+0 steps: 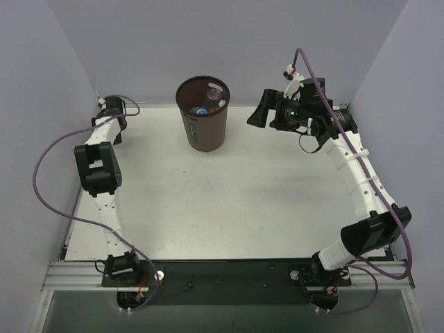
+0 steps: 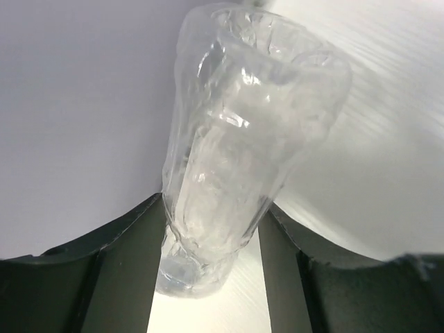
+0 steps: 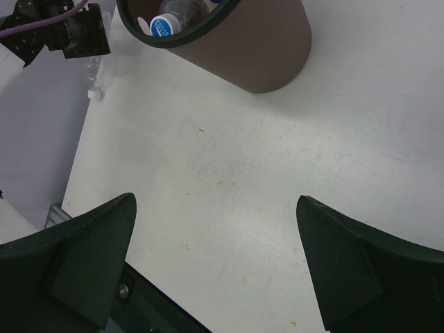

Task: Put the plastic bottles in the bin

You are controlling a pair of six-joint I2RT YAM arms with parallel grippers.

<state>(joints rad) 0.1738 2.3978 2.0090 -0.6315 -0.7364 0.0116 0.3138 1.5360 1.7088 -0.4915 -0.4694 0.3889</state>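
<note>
Grey-lavender walls [image 1: 243, 41] enclose a white bench [image 1: 229, 208] on three sides. The bin [image 1: 207, 135], dark brown with a black rim, stands upright at the far middle of the bench. Inside it lie bottles [image 1: 208, 100], one of them marked blue at its end [image 3: 164, 26]; their number cannot be fixed with certainty. The left arm reaches to the far left corner of the bench, well apart from the bin. There the left pincer [image 1: 111, 107] is clenched on a clear bottle [image 2: 243, 139]. In the left wrist view its dark fingers [image 2: 125, 263] press both sides of the crumpled, unlabelled body. The right wrist view shows this bottle [image 3: 94, 76] only small below that pincer, and whether it touches the bench cannot be told. The right arm bends across the right side of the bench. Its right pincer [image 1: 255, 118] is held above the bench just to the right of the bin and is released, jaws wide apart with nothing between them [image 3: 215, 200], only bare bench and the bin's wall [image 3: 257, 48] ahead of it.
</note>
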